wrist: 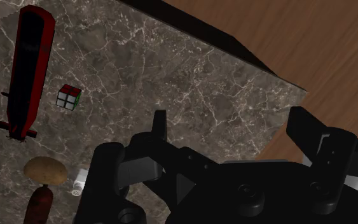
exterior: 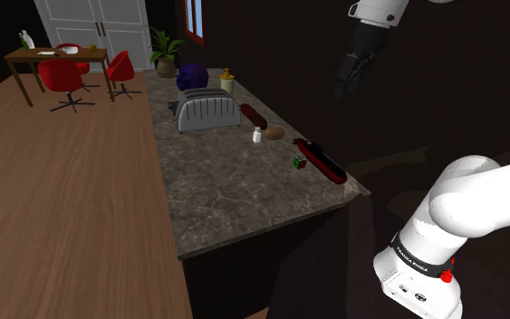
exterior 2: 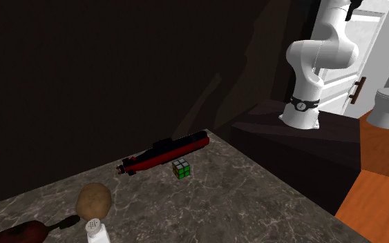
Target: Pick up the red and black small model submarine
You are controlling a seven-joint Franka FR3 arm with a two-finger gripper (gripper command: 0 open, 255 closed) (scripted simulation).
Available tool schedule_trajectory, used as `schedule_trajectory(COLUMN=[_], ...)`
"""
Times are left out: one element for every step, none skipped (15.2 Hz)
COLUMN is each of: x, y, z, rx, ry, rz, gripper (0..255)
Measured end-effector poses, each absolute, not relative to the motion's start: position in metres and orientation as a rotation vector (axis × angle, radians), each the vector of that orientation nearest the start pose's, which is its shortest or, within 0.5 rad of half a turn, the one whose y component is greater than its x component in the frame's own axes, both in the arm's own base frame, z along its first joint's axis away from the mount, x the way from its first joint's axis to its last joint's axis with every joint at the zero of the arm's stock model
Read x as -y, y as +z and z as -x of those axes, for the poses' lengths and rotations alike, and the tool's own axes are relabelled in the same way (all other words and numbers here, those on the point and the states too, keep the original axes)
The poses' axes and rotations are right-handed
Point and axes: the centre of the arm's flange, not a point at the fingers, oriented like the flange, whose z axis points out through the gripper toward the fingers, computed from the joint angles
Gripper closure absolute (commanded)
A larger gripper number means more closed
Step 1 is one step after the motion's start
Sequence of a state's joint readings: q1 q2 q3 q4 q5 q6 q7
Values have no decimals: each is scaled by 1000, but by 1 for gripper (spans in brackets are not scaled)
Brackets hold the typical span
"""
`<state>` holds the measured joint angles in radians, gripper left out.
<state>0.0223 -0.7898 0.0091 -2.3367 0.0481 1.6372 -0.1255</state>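
Submarine (exterior: 321,160) lies on the counter (exterior: 226,199) beside a little cube (exterior: 298,162). The gripper (exterior: 345,84) hangs high above, wide open, holding nothing. Going down and grabbing is left.

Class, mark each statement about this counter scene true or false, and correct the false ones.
1. The submarine lies on the counter. True.
2. The gripper is shut on the submarine. False: it is open, up away from the submarine, holding nothing.
3. A small cube sits beside the submarine. True.
4. The toaster stands on the floor. False: it stands on the counter.
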Motion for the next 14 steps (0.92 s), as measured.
schedule_trajectory(x=[-16, -12, -6, 2, 10, 17, 25, 32, 42, 51, 58, 66, 76, 83], y=[607, 604, 597, 589, 580, 571, 563, 555, 550, 542, 534, 525, 517, 507], z=[-313, -314, -318, -323, -329, -334, -341, -347, -351, -357, -363, -369, -374, -379], rx=[238, 238, 238, 238, 238, 239, 239, 240, 241, 241, 241, 241, 242, 243], ry=[-143, -143, -141, -140, -139, -138, -137, -136, -136, -134, -133, -133, -132, -131], rz=[3092, 3092, 3093, 3093, 3094, 3094, 3095, 3096, 3096, 3097, 3098, 3098, 3099, 3099], gripper=[0, 0, 0, 0, 0, 0, 0, 0, 0, 0, 0, 0, 0, 0])
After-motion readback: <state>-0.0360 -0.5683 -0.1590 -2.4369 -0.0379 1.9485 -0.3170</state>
